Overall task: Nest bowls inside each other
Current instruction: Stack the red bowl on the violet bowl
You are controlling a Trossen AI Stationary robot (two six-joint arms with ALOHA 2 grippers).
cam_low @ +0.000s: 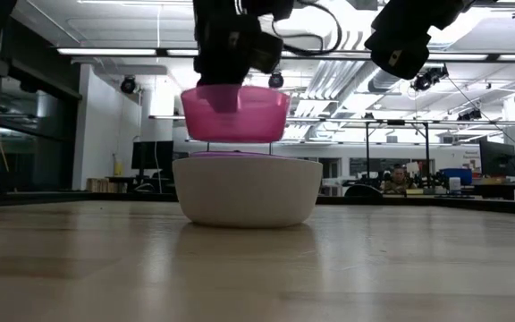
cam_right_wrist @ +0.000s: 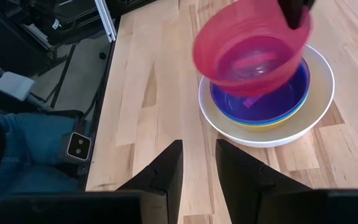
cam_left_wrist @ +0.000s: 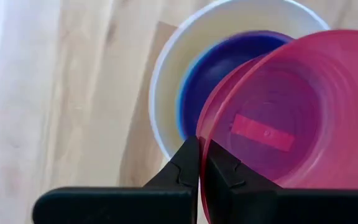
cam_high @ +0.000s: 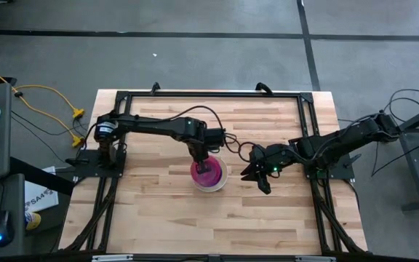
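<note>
A white bowl (cam_right_wrist: 321, 102) stands on the wooden table at its middle. Yellow (cam_right_wrist: 272, 127), blue (cam_right_wrist: 227, 111) and purple (cam_right_wrist: 278, 93) bowls sit nested inside it. A red-pink bowl (cam_low: 235, 114) hangs just above this stack, and my left gripper (cam_high: 201, 161) is shut on it. My right gripper (cam_right_wrist: 199, 163) stands open to the right of the stack (cam_high: 211, 177), above the table, with nothing between its fingers. My left gripper pinches the red-pink bowl's rim (cam_left_wrist: 204, 134), one finger (cam_left_wrist: 224, 173) inside the bowl and one (cam_left_wrist: 185, 169) outside. The fingers come from above, pointing steeply down. The bowl hangs clear above the nested bowls, mouth up and nearly level.
Black frame rails (cam_high: 209, 94) run along the table's far, left and right edges. Bare wood lies toward the near edge (cam_high: 209, 225). A person's leg in jeans (cam_right_wrist: 17, 146) shows beyond the table edge in the right wrist view.
</note>
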